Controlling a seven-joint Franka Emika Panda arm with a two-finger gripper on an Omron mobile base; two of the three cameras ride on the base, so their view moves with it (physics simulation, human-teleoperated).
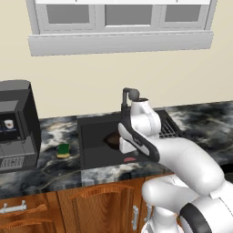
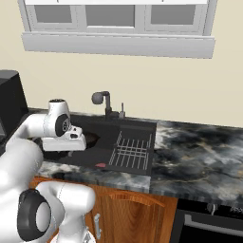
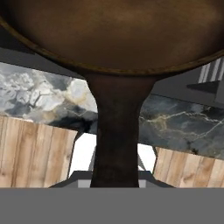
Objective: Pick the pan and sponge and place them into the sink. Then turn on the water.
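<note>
Sink (image 1: 93, 136) basin: left half at centre frame stands open. The pan (image 1: 112, 139) and the arm occupy mid-basin; wire rack (image 2: 132, 151) covers the right half. Faucet (image 1: 129, 96) rises at the rear rim. Counter (image 1: 52, 164) at left is bounded by the coffee machine (image 1: 17, 125); the sponge (image 1: 63, 150) lies between.

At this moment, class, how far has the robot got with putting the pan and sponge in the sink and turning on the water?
Nothing is finished yet. In hand: the pan, gripped by its handle in the pincer, is over the sink. Left: releasing it, moving the sponge from the counter, then the faucet, which shows no stream.
</note>
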